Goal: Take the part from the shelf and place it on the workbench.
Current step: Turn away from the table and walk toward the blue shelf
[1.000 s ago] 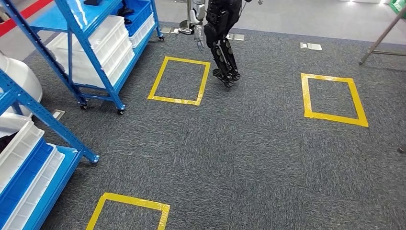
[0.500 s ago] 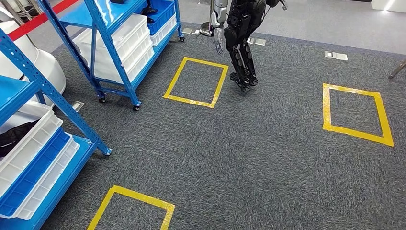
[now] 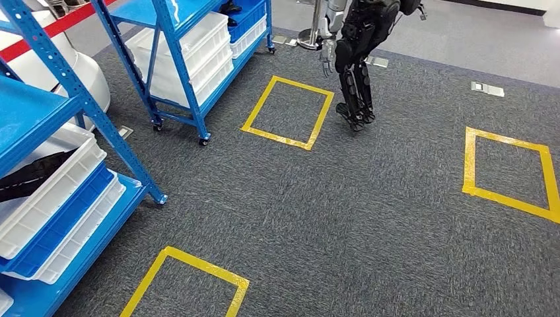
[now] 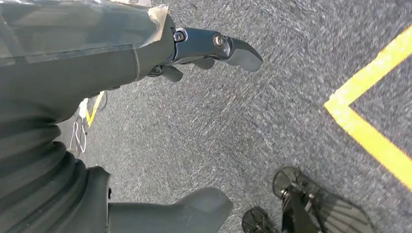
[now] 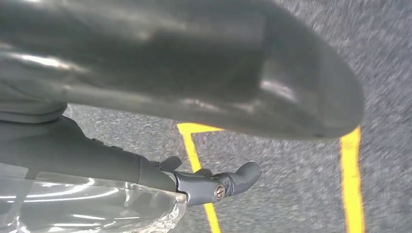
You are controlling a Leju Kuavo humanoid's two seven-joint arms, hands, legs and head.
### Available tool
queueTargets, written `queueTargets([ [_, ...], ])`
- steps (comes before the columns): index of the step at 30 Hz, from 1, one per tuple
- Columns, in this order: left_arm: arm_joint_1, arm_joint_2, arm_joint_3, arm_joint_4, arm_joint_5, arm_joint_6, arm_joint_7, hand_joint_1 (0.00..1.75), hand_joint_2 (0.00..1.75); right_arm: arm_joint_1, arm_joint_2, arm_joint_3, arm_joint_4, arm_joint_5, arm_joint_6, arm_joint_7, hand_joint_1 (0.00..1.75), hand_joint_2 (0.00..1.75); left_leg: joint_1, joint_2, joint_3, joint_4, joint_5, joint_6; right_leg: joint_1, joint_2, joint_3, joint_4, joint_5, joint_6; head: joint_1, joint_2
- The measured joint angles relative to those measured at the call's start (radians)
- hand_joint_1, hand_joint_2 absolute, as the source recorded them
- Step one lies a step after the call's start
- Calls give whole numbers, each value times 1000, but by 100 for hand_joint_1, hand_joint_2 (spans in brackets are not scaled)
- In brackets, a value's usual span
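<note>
A near blue shelf (image 3: 74,99) stands at the left in the head view. On it sits a white bin (image 3: 56,181) stacked on blue and white bins, with a dark strap-like part (image 3: 30,177) lying inside. My left hand (image 4: 97,63) hangs over the grey carpet in the left wrist view, its fingers (image 4: 214,46) and thumb apart, holding nothing. My right hand (image 5: 97,150) also hangs over the carpet, its thick thumb close to the lens and its fingers (image 5: 218,187) spread, with nothing in them.
A second blue wheeled shelf (image 3: 178,53) with white bins stands further back on the left. Another humanoid robot (image 3: 356,59) stands beyond a yellow taped square (image 3: 287,112). More taped squares lie at the right (image 3: 512,172) and near my feet (image 3: 188,287).
The whole picture has shifted right: my camera has turned toward the shelves. The near shelf and its bins take up more of the left side now.
</note>
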Motion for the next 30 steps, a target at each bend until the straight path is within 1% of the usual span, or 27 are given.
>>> queueTargets([
  [1, -1, 1, 0, 0, 1, 0, -1, 0, 175, 0, 1, 0, 0, 1, 0, 1, 0, 0, 1, -7, 7, -8, 4, 7, 1, 14, -18, 43, -22, -4, 3, 0],
  [3, -3, 3, 0, 0, 2, 1, -4, 0, 175, 1, 2, 0, 0, 2, 0, 1, 0, 0, -4, -22, 9, -10, 4, 15, 0, 38, -81, 170, -76, -17, 7, 0],
  [4, -3, 4, 0, 0, 2, 1, -4, 0, 175, 2, 2, 0, 0, 2, 0, 2, 0, 0, -7, -32, 9, -10, 3, 17, 1, 43, -111, 224, -94, -19, 9, 0],
  [5, -3, 3, 1, 0, 3, 1, -5, 0, 175, 3, 2, 0, 0, 2, 0, 2, 0, 0, -9, -42, 10, -10, 3, 17, 2, 45, -127, 247, -96, -17, 9, 0],
  [6, -2, 3, 2, 0, 3, 1, -6, 0, 175, 3, 1, 0, 0, 2, 0, 3, 0, 0, -12, -52, 11, -9, 2, 17, 4, 48, -123, 229, -80, -11, 9, 0],
  [7, -2, 2, 2, 0, 4, 1, -8, 0, 175, 3, 1, 0, 0, 2, 0, 3, 0, 0, -13, -62, 14, -8, 2, 16, 5, 52, -100, 174, -50, -5, 9, 0],
  [8, -2, 2, 2, 0, 4, 0, -10, 0, 175, 2, 0, 0, 0, 2, 0, 3, 0, 0, -14, -71, 15, -7, 0, 15, 5, 62, -68, 100, -17, 0, 10, 0],
  [9, -3, 2, 3, 0, 4, -1, -13, 0, 175, 2, 0, 0, 0, 2, 0, 3, 0, 0, -16, -79, 15, -4, -2, 11, 6, 72, -39, 35, 10, 0, 10, 0],
  [10, -3, 2, 3, 0, 4, -2, -16, 0, 175, 1, 1, 0, 0, 2, 0, 3, 0, 0, -18, -85, 15, -2, -5, 8, 7, 80, -20, -8, 27, -5, 10, 0],
  [11, -2, 3, 3, 0, 4, -3, -18, 0, 175, 0, 1, 0, 0, 2, 0, 2, 0, 0, -19, -89, 14, 0, -7, 5, 9, 85, -10, -27, 33, -12, 11, 0],
  [12, -2, 4, 3, 0, 4, -4, -19, 0, 175, 0, 2, 0, 0, 2, 0, 2, 0, 0, -20, -93, 13, 0, -9, 1, 11, 83, -8, -28, 34, -20, 10, 0],
  [13, -1, 5, 3, 0, 4, -4, -20, 0, 175, -1, 2, -1, 0, 2, 0, 2, 0, 0, -19, -96, 13, 1, -9, -1, 9, 78, -6, -29, 36, -26, 10, 0],
  [14, 0, 6, 3, 0, 4, -4, -20, 0, 175, -2, 2, -1, 0, 2, 0, 1, 0, 0, -18, -92, 11, 6, -14, -5, 7, 74, -4, -31, 37, -31, 10, 0],
  [15, 0, 7, 3, 0, 4, -4, -20, 0, 175, -2, 2, -1, 0, 2, 0, 1, 0, 0, -17, -81, 4, 24, -26, -10, 5, 69, -3, -33, 38, -37, 7, 0],
  [16, 0, 8, 3, 0, 4, -4, -20, 0, 175, -1, 3, -1, 0, 2, 0, 1, 0, 0, -16, -66, -13, 62, -50, -17, 2, 63, -1, -34, 38, -41, 4, 0],
  [18, -2, 7, 3, 0, 4, -3, -19, 0, 175, 1, 3, -1, 0, 2, 0, 0, 0, 0, -9, -37, -75, 187, -113, -30, 4, 49, 0, -34, 35, -48, -2, 0],
  [19, -2, 7, 3, 0, 4, -2, -18, 0, 175, 3, 3, -1, 0, 2, 1, -1, 0, 0, -5, -31, -109, 249, -136, -34, 6, 41, 1, -34, 33, -50, -2, 0],
  [20, -2, 7, 3, 0, 4, -1, -17, 0, 175, 3, 3, -1, 0, 3, 1, -3, 0, 0, -2, -28, -129, 281, -139, -36, 7, 33, 1, -34, 32, -51, -2, 0],
  [21, -2, 7, 3, 0, 4, 0, -15, 0, 175, 2, 2, -1, 0, 4, 2, -4, 0, 0, 0, -25, -129, 275, -123, -36, 8, 26, 3, -34, 30, -53, -2, 0],
  [22, -2, 7, 3, 0, 5, 2, -13, 0, 175, 2, 3, -1, 0, 5, 3, -6, 0, 0, 1, -21, -110, 232, -91, -34, 9, 20, 6, -34, 29, -53, -2, 0],
  [23, -2, 7, 3, 0, 5, 3, -12, 0, 175, 1, 3, -1, 0, 7, 3, -7, 0, 0, 0, -12, -76, 162, -52, -29, 9, 15, 10, -34, 26, -53, -2, 0],
  [24, -4, 7, 3, 0, 4, 4, -11, 0, 175, 0, 4, 0, 0, 8, 4, -8, 0, 0, -3, 1, -42, 94, -26, -23, 11, 9, 13, -34, 24, -52, -2, 0],
  [25, -5, 7, 3, 0, 4, 5, -10, 0, 175, 0, 5, 0, 0, 9, 6, -9, 0, 0, -7, 10, -17, 43, -10, -17, 13, 5, 16, -35, 21, -49, -1, 0],
  [26, -7, 7, 3, 0, 3, 6, -8, 0, 175, -1, 5, 0, 0, 10, 9, -11, 0, 0, -11, 16, -4, 16, -6, -12, 15, 0, 17, -36, 19, -46, -1, 0],
  [27, -8, 8, 3, 0, 2, 7, -6, 0, 175, -2, 6, 0, 0, 11, 12, -14, 0, 0, -15, 16, -2, 9, -9, -7, 16, -5, 18, -37, 18, -41, -1, 0],
  [29, -8, 8, 3, 0, 0, 9, -2, 0, 175, -5, 8, 2, 0, 12, 18, -20, 0, 0, -14, 3, 3, -5, -2, 4, 17, -11, 22, -40, 16, -32, -2, 0],
  [30, -7, 8, 3, 0, -1, 11, 1, 0, 175, -6, 8, 3, 0, 13, 21, -22, 0, 0, -11, -3, 10, -17, 4, 9, 18, -6, 19, -31, 11, -29, 0, 0],
])
